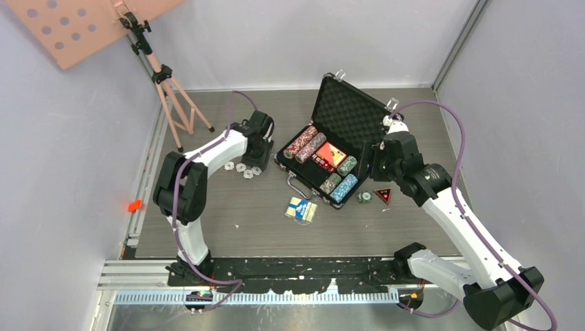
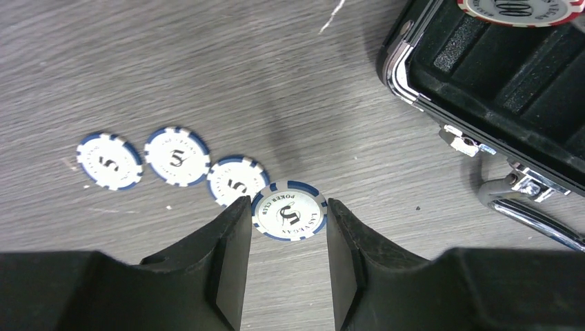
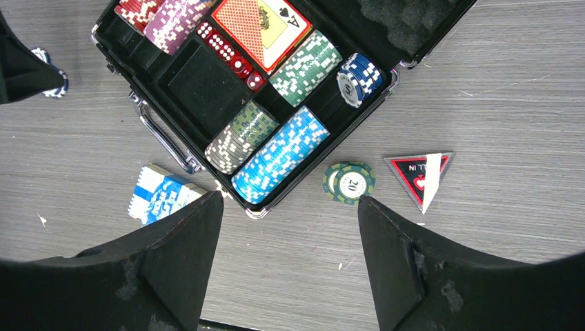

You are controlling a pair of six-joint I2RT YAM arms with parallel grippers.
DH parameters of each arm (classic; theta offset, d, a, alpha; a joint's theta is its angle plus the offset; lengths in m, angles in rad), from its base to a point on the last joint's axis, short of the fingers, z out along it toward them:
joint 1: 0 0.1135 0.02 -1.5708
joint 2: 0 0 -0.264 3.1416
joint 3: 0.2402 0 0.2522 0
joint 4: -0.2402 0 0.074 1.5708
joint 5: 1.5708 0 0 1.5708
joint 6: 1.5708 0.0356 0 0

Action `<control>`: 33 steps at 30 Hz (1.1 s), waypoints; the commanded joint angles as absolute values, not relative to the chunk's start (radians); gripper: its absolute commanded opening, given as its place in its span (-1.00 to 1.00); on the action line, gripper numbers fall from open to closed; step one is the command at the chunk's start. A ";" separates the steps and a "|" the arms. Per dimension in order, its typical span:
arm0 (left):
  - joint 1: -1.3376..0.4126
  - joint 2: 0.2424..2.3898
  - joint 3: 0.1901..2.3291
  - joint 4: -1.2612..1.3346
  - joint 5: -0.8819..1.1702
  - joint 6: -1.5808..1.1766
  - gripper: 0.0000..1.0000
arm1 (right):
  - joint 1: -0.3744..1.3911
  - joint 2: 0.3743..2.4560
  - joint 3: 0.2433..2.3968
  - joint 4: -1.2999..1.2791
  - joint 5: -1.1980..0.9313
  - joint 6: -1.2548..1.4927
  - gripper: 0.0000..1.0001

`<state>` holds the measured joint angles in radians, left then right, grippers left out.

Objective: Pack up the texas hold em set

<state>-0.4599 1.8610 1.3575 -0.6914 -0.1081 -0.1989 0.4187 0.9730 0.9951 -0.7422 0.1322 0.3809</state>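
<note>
Your left claw (image 2: 288, 201): half closed, tips pinching the edges of a blue-white chip (image 2: 288, 211) tilted just above the counter (image 2: 207, 69) | three like chips (image 2: 178, 156) in a row just beside it | case (image 1: 345, 107): open mid-counter, with chip rows (image 3: 279, 155), red deck (image 3: 259, 24) and dice (image 3: 231, 55) inside | your right claw (image 3: 290, 198): wide open, empty, above the case's near corner

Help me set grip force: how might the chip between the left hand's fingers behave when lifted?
The chip looks thin and rigid, so likely light. Held tilted, its low edge may slip; upended, it could roll.
</note>
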 commanded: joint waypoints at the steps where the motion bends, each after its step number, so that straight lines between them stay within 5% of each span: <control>1: -0.437 1.797 1.370 -0.720 -0.163 -0.201 -0.29 | 0.419 0.960 1.046 -0.739 0.130 0.384 0.55; 25: -0.356 1.892 1.297 -0.635 -0.068 -0.224 -0.29 | 0.419 0.961 1.053 -0.745 0.125 0.382 0.54; 33: -0.356 1.900 1.285 -0.612 -0.087 -0.233 0.14 | 0.419 0.968 1.054 -0.745 0.124 0.382 0.54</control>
